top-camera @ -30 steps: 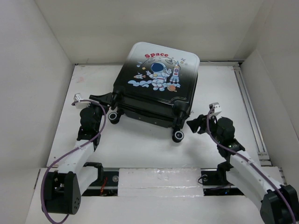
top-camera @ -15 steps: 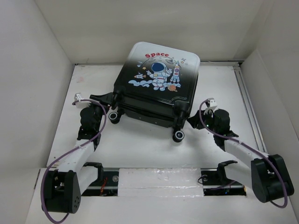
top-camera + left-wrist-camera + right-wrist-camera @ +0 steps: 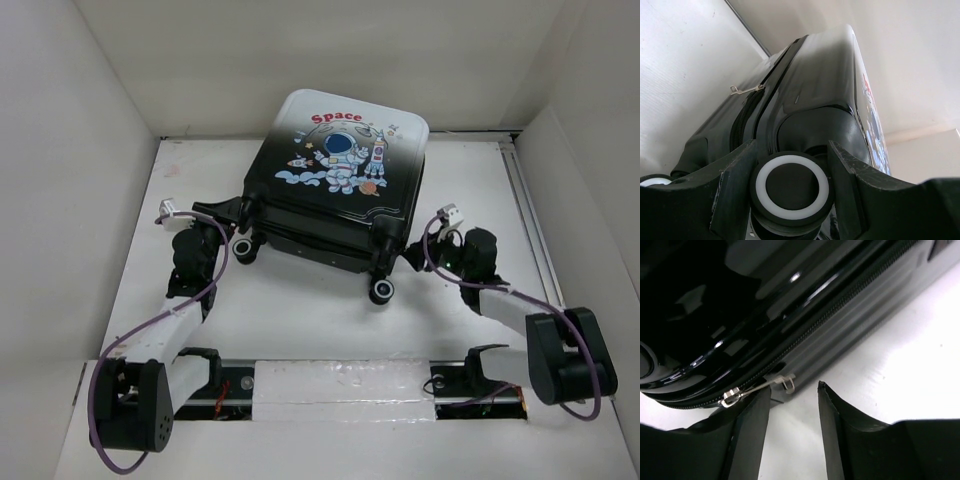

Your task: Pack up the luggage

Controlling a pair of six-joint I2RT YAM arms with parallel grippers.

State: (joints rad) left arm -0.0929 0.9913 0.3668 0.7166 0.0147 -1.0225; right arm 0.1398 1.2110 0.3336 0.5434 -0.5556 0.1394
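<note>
1. The luggage [image 3: 337,190] lies flat and closed at the far middle of the white table [image 3: 300,325]. It is a rounded, glossy hard shell that fades from white at the far edge to black near the arms, and its astronaut print faces up.
2. Two lower black-and-white caster wheels stick out toward the arms, a left wheel [image 3: 243,250] and a right wheel [image 3: 381,291]. Through the left wrist camera another one above the left one shows as a smooth white ring on a black disc.
3. The left gripper [image 3: 232,228] has its fingers [image 3: 735,190] spread either side of that upper wheel. It is not clear whether they press on it.
4. The right gripper [image 3: 414,256] sits at the case's near right corner with its jaws parted and nothing held. A small metal zip pull [image 3: 758,388] hangs from the zip line just beside one finger [image 3: 752,430].
5. The case's far edge runs close to the back wall [image 3: 300,60]. Bare tabletop lies between the wheels and the arm bases, and a rail [image 3: 530,230] lines the right side.
6. Since a second ago the right arm has folded lower and its gripper has closed in on the corner. The case and the left arm have barely moved.
</note>
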